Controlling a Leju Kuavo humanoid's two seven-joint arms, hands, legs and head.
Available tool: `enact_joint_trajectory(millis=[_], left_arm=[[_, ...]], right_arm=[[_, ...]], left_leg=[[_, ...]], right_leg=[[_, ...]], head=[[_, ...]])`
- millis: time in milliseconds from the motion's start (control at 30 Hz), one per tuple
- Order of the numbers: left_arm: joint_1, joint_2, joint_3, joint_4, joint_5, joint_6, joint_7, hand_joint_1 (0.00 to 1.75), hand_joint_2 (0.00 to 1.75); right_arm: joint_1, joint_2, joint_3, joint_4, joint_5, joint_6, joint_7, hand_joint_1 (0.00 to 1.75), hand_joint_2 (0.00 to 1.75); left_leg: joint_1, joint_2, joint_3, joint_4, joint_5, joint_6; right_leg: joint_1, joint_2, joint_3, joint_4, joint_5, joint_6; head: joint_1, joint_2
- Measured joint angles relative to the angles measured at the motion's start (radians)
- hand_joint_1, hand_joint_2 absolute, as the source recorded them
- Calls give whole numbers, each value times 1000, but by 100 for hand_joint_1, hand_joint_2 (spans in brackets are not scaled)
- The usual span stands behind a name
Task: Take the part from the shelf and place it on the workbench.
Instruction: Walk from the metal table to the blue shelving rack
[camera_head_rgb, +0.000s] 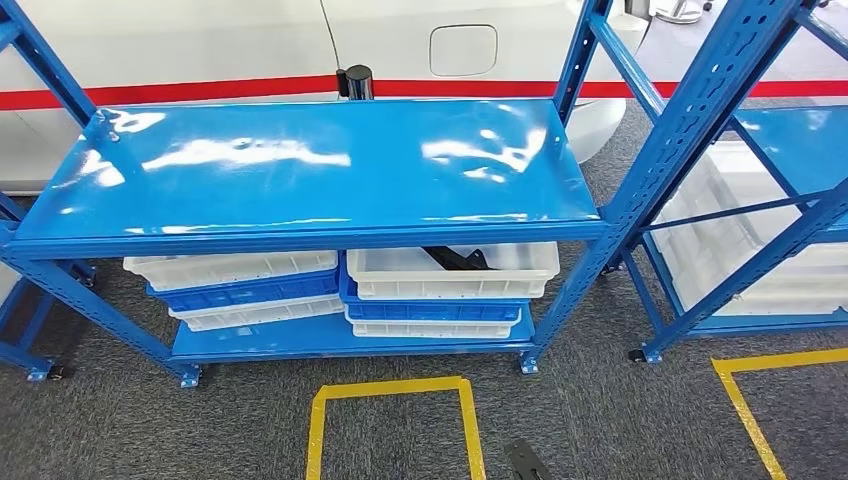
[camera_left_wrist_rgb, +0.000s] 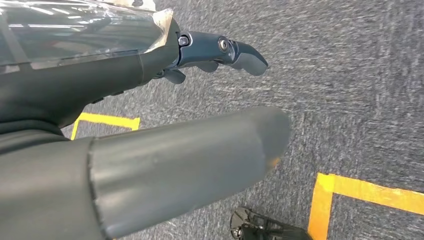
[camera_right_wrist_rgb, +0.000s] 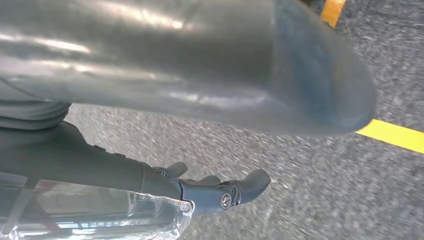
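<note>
With both arms hanging over the carpet, left hand (camera_left_wrist_rgb: 165, 150) and right hand (camera_right_wrist_rgb: 200, 80) holding nothing, fingers (camera_left_wrist_rgb: 225, 52) loosely extended, the reach should go low under the blue shelf (camera_head_rgb: 300, 170) to the dark part (camera_head_rgb: 455, 258) in the upper right white bin (camera_head_rgb: 450, 275).

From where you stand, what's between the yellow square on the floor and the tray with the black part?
In the head view, between the yellow square and the white tray holding the black part: grey carpet, then the shelf's blue bottom edge and two stacked trays.
</note>
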Motion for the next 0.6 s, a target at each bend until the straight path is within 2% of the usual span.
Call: enact_joint_trajectory(millis=[33, 67, 100, 133, 167, 200, 233, 267, 300, 333, 367, 433, 467, 533, 567, 600], left_arm=[[0, -1, 0, 0, 0, 0, 0, 0, 0], [0, -2, 0, 0, 0, 0, 1, 0, 0], [1, -2, 0, 0, 0, 0, 2, 0, 0], [1, -2, 0, 0, 0, 0, 2, 0, 0], [2, -2, 0, 0, 0, 0, 3, 0, 0], [2, -2, 0, 0, 0, 0, 4, 0, 0], [2, -2, 0, 0, 0, 0, 4, 0, 0], [2, -2, 0, 0, 0, 0, 5, 0, 0], [2, -2, 0, 0, 0, 0, 5, 0, 0], [2, -2, 0, 0, 0, 0, 5, 0, 0], [1, -2, 0, 0, 0, 0, 6, 0, 0], [-2, -2, 0, 0, 0, 0, 6, 0, 0], [-4, -3, 0, 0, 0, 0, 6, 0, 0], [-6, -3, 0, 0, 0, 1, 7, 0, 0], [-6, -3, 0, 0, 0, 1, 7, 0, 0], [-4, -2, 0, 0, 0, 1, 7, 0, 0]], right_arm=[[-1, 0, 0, 0, 0, 0, 0, 0, 0], [-3, 0, 0, 0, 0, -1, 0, 0, 0], [-6, -1, 0, 0, 0, -1, 0, 0, 0], [-7, 0, 0, 0, 1, 0, 0, 0, 0], [-7, -1, 0, 0, 1, 0, 0, 0, 0], [-5, -2, 0, 0, 2, 1, 0, 0, 0], [-4, -3, 0, 0, 2, 1, 0, 0, 0], [-4, -4, 0, 0, 2, 2, 0, 0, 0], [-5, -4, 0, 0, 3, 2, 0, 0, 0], [-7, -4, 0, 0, 5, 2, -2, 0, 0], [-9, -4, 1, 0, 8, 1, -6, 0, 0], [-8, -5, 2, 0, 17, -1, -13, 0, 0], [-6, -5, 2, 0, 22, -2, -15, 0, 0], [-5, -6, 3, 0, 28, -4, -16, 0, 0], [-6, -6, 3, 0, 30, -4, -17, 0, 0], [-8, -5, 4, 0, 32, -4, -17, 0, 0]], left_leg=[[2, 13, 3, -7, 4, 6], [1, 27, 4, -10, 5, 11], [0, 42, 5, -11, 5, 13], [-1, 57, 5, -11, 3, 14], [-2, 72, 5, -10, 1, 14], [-1, 85, 7, -10, -1, 12], [0, 97, 10, -10, -3, 9], [1, 108, 14, -10, -7, 4], [0, 118, 19, -10, -11, -2], [-3, 128, 23, -9, -16, -9], [-6, 135, 27, -9, -20, -15], [-7, 149, 36, -14, -24, -26], [-4, 146, 39, -14, -27, -32], [1, 103, 25, 27, -58, -40], [3, 72, 1, 78, -87, -43], [3, 50, -33, 145, -120, -43]], right_leg=[[3, -28, -18, 33, -17, 0], [3, -62, -44, 86, -42, -4], [4, -83, -79, 154, -70, -6], [2, -93, -110, 216, -93, -6], [-2, -99, -129, 254, -103, -1], [-5, -103, -127, 253, -97, 8], [-7, -110, -103, 210, -78, 18], [-9, -128, -62, 137, -51, 28], [-8, -152, -22, 67, -27, 33], [-6, -171, 9, 14, -10, 31], [-3, -183, 26, -15, -2, 25], [2, -173, 29, -21, 0, 10], [-3, -166, 30, -22, 0, 3], [-13, -152, 32, -26, 1, -13], [-17, -145, 34, -27, 1, -21], [-15, -138, 34, -27, 0, -27]], head=[[2, 0], [4, 0], [5, 0], [5, 0], [5, 0], [5, 0], [5, 0], [6, 0], [6, 0], [6, 0], [5, 0], [3, 0], [2, 0], [1, 0], [0, 0], [0, 0]])
